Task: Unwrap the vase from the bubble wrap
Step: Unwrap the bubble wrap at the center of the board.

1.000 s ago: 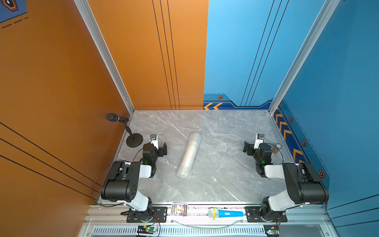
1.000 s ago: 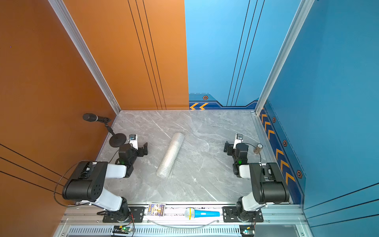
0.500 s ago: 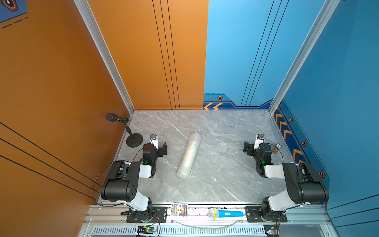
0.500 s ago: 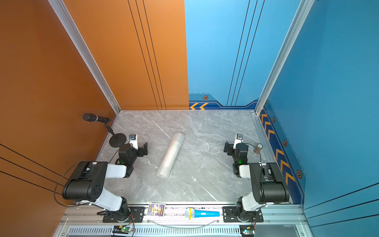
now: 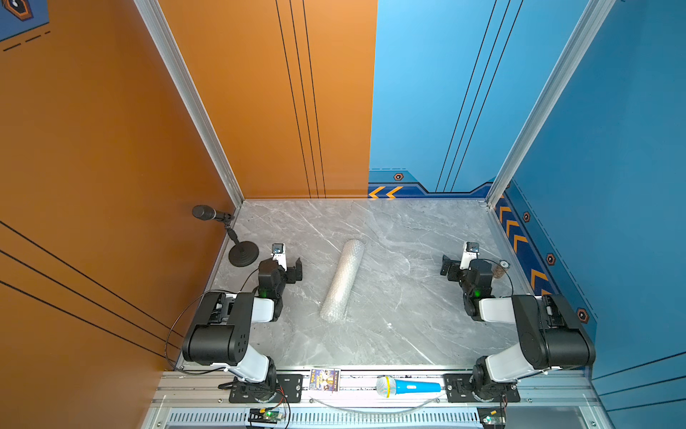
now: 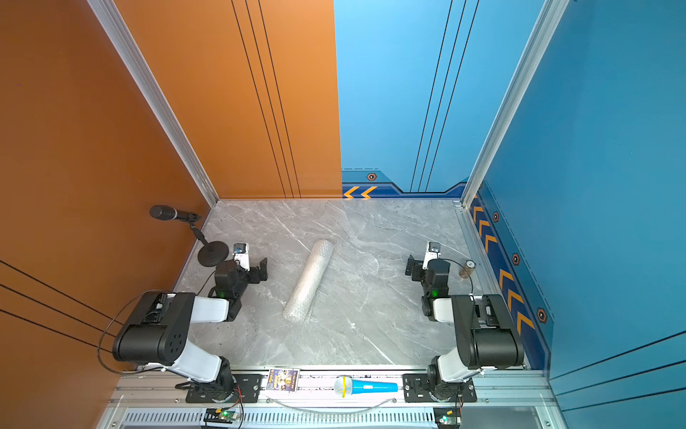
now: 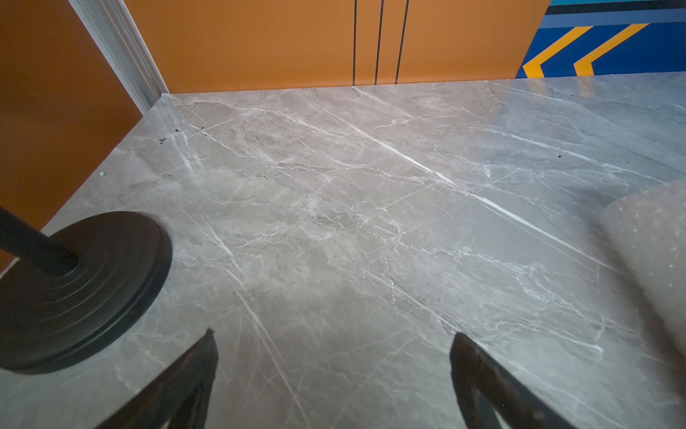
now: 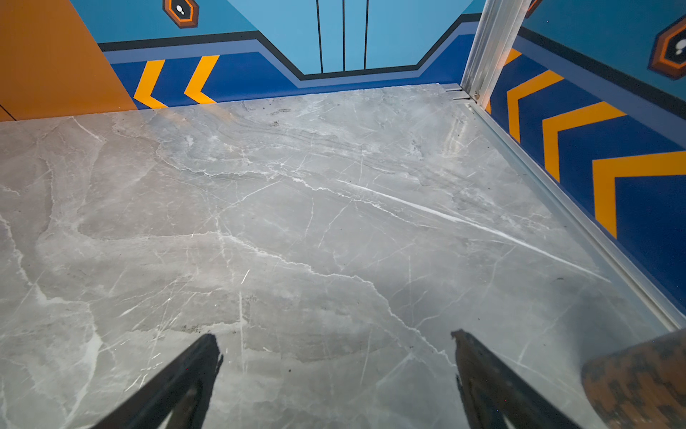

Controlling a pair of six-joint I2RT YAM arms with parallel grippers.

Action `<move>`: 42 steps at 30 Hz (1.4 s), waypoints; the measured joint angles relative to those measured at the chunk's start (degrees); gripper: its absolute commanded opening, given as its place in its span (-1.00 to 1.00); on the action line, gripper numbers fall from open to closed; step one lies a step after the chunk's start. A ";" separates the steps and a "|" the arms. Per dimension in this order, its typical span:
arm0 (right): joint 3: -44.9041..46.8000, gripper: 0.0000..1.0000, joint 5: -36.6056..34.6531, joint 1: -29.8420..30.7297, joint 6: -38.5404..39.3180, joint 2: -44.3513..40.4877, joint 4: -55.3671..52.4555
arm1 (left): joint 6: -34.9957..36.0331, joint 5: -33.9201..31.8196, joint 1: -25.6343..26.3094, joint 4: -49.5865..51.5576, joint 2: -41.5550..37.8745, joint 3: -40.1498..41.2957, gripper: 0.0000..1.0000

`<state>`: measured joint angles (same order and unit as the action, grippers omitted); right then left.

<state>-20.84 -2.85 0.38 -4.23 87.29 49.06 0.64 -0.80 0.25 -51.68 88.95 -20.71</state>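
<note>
L gripper (image 5: 287, 262) stands wide open w/ nothing btwn its jaws, low over the grey marble tabletop (image 5: 389, 334) near the left edge. Its wrist view shows both fingertips (image 7: 206, 349) spread over bare marble, touching nothing. L arm is folded: elbow up by the front rail, forearm reaching fwd, gripper pointing at the back wall. Mic stand (image 5: 243, 254) sits just beside the gripper on the wall side. The wrist view gives only its round black base (image 7: 74, 289); the mic head shows in both top views.

Mid-table lies the bubble wrap (image 5: 341, 282), rolled into a tube, flat on the marble and slanted, far end leaning right, well apart from both grippers. Vase is hidden inside; no view shows it. L wrist view catches just one end of the roll (image 7: 653, 252); R wrist view shows none of it.

R gripper (image 5: 458, 262) is equally wide open and empty, fingertips (image 8: 209, 353) over bare marble, arm folded in a mirror pose. Small brown jar (image 5: 499, 268) stands just beside it toward the right wall, lid clear in a top view (image 6: 468, 264), blurred close-up in the R wrist view (image 8: 638, 386).
</note>
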 measured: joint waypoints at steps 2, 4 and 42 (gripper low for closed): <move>0.00 0.99 0.02 0.00 -0.02 0.00 0.00 | 0.00 0.72 -0.50 0.00 0.00 0.00 1.00; 0.00 0.99 0.13 -0.04 -0.02 0.00 0.02 | -0.02 1.03 -0.63 0.44 -0.15 -0.13 0.90; -30.71 -0.02 14.29 30.01 -18.45 -15.47 -75.49 | -18.21 -17.42 44.13 90.71 -6.43 -42.07 0.26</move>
<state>-51.55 11.44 30.39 -22.68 71.81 -26.44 -17.56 -18.22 44.38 39.03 82.52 -62.78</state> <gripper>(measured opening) 0.488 0.626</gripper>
